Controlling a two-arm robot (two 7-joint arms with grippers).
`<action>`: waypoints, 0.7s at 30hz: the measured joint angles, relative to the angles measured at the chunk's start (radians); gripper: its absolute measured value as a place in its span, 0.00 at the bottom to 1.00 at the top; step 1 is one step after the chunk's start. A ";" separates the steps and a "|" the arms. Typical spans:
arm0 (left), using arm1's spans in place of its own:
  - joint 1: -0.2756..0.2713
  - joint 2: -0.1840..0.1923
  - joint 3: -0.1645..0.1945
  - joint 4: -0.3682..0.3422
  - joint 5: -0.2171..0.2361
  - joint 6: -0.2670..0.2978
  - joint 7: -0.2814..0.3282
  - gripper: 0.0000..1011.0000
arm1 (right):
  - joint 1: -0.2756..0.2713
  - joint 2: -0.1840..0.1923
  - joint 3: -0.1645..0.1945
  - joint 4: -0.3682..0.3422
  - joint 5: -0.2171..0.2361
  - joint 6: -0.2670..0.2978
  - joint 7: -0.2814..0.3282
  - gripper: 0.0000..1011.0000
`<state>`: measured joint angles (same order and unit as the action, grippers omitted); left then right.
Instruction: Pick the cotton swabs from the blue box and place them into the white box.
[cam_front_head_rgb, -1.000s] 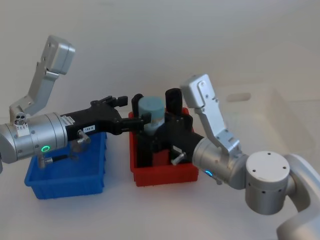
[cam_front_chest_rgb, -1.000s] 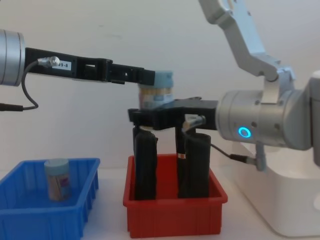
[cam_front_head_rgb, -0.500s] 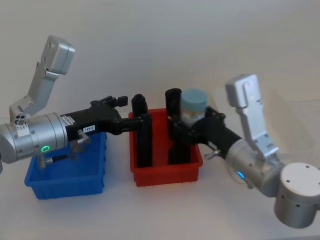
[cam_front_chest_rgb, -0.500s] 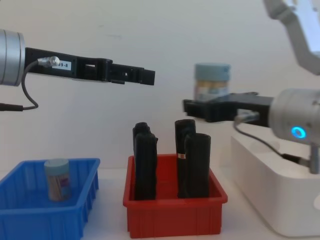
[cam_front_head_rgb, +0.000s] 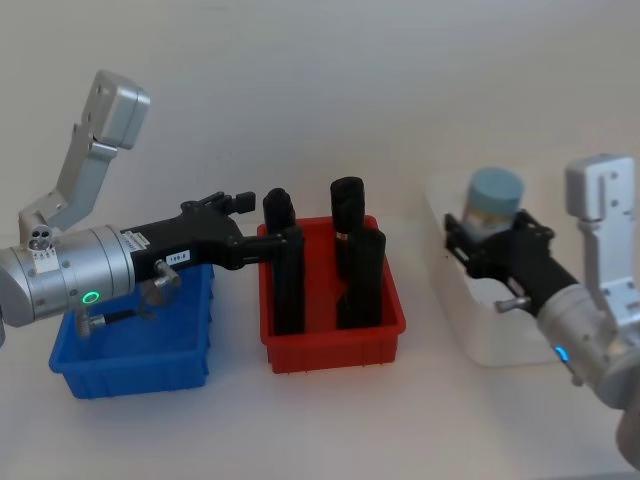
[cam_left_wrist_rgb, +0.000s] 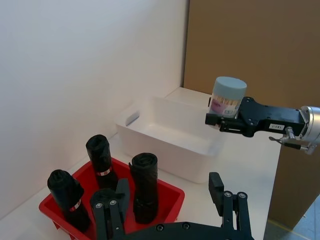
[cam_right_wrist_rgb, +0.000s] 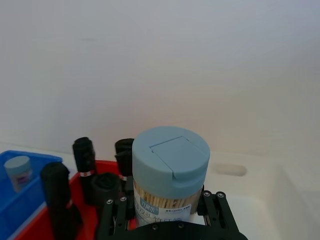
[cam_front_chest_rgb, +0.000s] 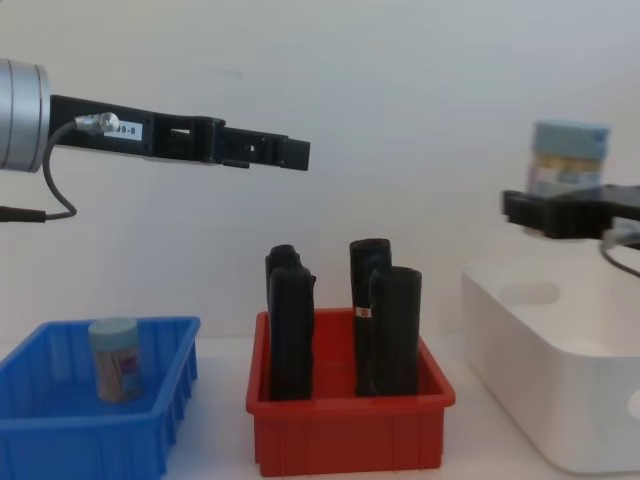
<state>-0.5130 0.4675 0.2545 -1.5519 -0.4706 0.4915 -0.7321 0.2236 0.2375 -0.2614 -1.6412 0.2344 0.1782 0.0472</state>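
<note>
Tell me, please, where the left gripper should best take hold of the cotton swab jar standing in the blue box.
Probably from above, closing on the lid and upper body of the cotton swab jar: it stands upright, round, and the blue box walls shield its sides.

Head camera looks down, chest camera level across; both share the red bin (cam_front_head_rgb: 330, 352); wrist cameras seemingly face outward.
</note>
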 joint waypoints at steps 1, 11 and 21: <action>0.000 0.000 0.000 0.000 0.000 0.000 0.000 0.99 | -0.006 0.008 0.009 0.000 0.009 -0.008 -0.017 0.64; 0.000 0.000 0.000 0.000 0.000 0.000 0.000 0.99 | -0.003 0.036 0.053 0.073 0.044 -0.049 -0.069 0.64; 0.000 0.000 0.000 0.000 0.000 0.000 0.000 0.99 | 0.071 0.023 0.066 0.223 0.053 -0.065 -0.046 0.64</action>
<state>-0.5130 0.4675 0.2544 -1.5520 -0.4706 0.4914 -0.7322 0.2942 0.2605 -0.1954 -1.4185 0.2879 0.1135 0.0009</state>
